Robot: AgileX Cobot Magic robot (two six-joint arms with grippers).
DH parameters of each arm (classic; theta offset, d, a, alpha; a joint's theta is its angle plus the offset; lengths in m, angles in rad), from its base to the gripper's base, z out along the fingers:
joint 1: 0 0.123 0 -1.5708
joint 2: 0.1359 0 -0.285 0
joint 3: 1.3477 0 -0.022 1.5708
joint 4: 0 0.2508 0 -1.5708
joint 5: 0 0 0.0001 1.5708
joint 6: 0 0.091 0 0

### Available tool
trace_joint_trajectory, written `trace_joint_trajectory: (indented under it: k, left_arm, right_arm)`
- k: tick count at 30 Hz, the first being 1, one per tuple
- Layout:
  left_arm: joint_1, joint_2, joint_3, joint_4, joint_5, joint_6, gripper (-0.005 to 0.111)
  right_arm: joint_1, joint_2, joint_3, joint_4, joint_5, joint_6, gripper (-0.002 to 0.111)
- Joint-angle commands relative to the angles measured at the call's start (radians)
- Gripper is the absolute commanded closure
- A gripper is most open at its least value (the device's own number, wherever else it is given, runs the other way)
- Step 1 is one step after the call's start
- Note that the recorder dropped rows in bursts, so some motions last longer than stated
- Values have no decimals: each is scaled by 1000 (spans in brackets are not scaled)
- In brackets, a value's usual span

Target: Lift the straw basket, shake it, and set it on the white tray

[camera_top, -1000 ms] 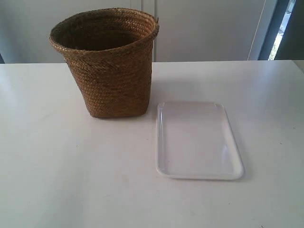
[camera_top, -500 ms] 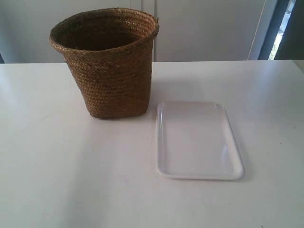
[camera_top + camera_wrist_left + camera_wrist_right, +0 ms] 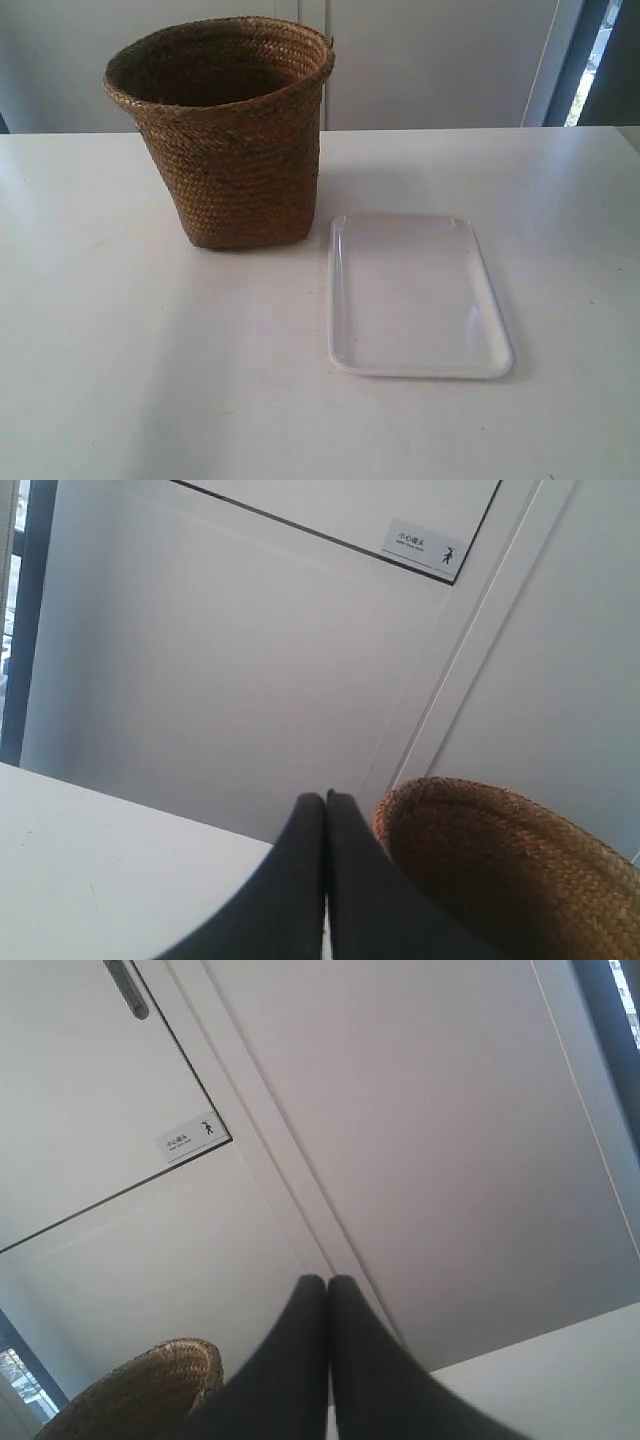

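The straw basket point(image 3: 232, 140) stands upright on the white table, tall and brown with a dark inside. Just beside its base lies the white tray point(image 3: 415, 297), flat and bare. Neither arm shows in the exterior view. In the left wrist view my left gripper point(image 3: 326, 798) is shut with nothing in it, and the straw basket's rim point(image 3: 500, 850) shows close beside it. In the right wrist view my right gripper point(image 3: 327, 1281) is also shut and holds nothing; the straw basket's rim point(image 3: 150, 1385) appears a little way off.
The white table point(image 3: 120, 340) stretches wide around both objects. White cabinet doors point(image 3: 420, 60) stand behind its far edge, and a dark window frame point(image 3: 590, 60) shows at the exterior view's right.
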Motion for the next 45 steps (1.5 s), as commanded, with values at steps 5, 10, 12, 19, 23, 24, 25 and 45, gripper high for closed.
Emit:
trace_joint_trajectory:
  k: [5, 10, 12, 19, 23, 24, 25, 45]
  left_arm:
    - [-5, -2, -6, -3, 41, 4, 107]
    - [-5, -2, -6, -3, 41, 4, 107]
    - [-5, -2, -6, -3, 41, 4, 107]
    - [-5, -2, -6, -3, 41, 4, 107]
    - [-5, -2, -6, -3, 51, 4, 107]
    - [-5, -2, -6, -3, 53, 4, 107]
    - [-5, -2, -6, -3, 53, 4, 107]
    - [-3, 90, -62, -65, 47, 107, 107]
  right_arm:
    - [-2, 0, -6, -2, 3, -11, 108]
    - [-2, 0, -6, -2, 3, -11, 108]
    - [-2, 0, -6, -2, 3, -11, 108]
    - [-2, 0, -6, -2, 5, -11, 108]
    - [-2, 0, -6, -2, 5, -11, 108]
    - [-2, 0, -6, -2, 5, -11, 108]
    - [-2, 0, -6, -2, 5, -11, 108]
    - [-2, 98, -136, -25, -55, -26, 108]
